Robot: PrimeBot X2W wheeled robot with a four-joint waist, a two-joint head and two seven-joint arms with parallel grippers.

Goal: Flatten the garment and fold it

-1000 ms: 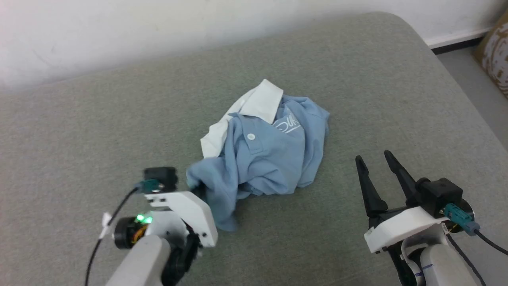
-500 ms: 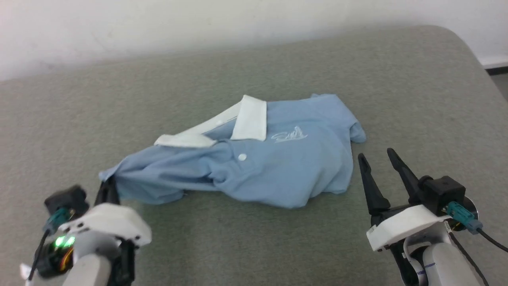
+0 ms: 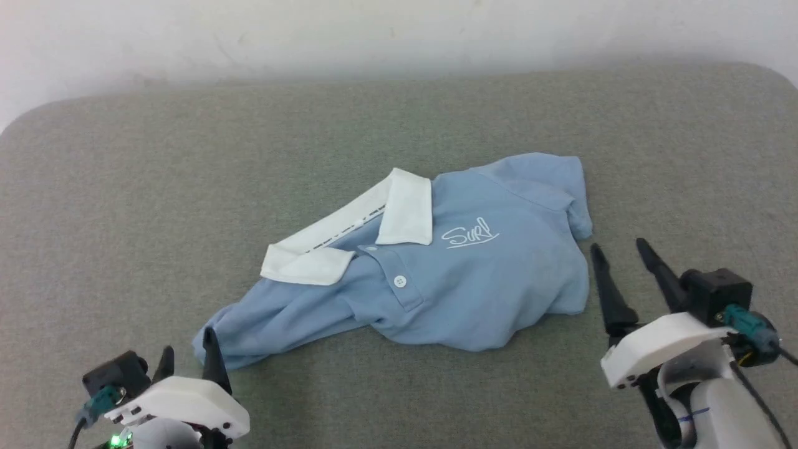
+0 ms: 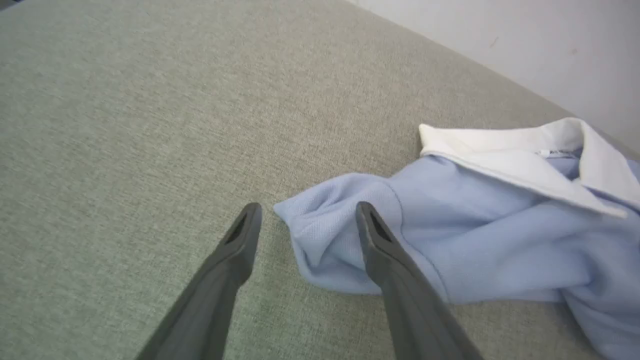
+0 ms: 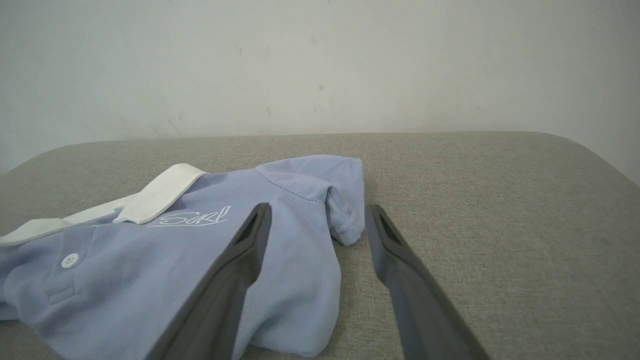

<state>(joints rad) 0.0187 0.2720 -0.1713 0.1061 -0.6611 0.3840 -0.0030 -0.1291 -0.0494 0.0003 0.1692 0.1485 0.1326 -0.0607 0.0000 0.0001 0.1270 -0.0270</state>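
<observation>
The garment (image 3: pixel 486 280), a light blue polo with a white collar (image 3: pixel 374 231), lies stretched out but wrinkled across the grey-green padded surface, chest logo facing up. My left gripper (image 3: pixel 187 350) is at its lower-left end, open. In the left wrist view the garment's (image 4: pixel 500 235) bunched sleeve tip lies loose between the spread fingers of the left gripper (image 4: pixel 306 215). My right gripper (image 3: pixel 618 249) stands open just right of the garment's right edge. In the right wrist view the right gripper (image 5: pixel 320 212) points past a folded sleeve of the garment (image 5: pixel 150 260).
The padded surface (image 3: pixel 124 206) spreads wide around the garment, with rounded far corners at left and right. A white wall (image 3: pixel 399 37) runs behind its far edge. Bare cushion lies in front of the garment, between my two arms.
My left gripper pulled the garment's end out to the left, stretching the bundle into a long shape, then opened and let it go. The head camera shifted. The right gripper stayed open.
</observation>
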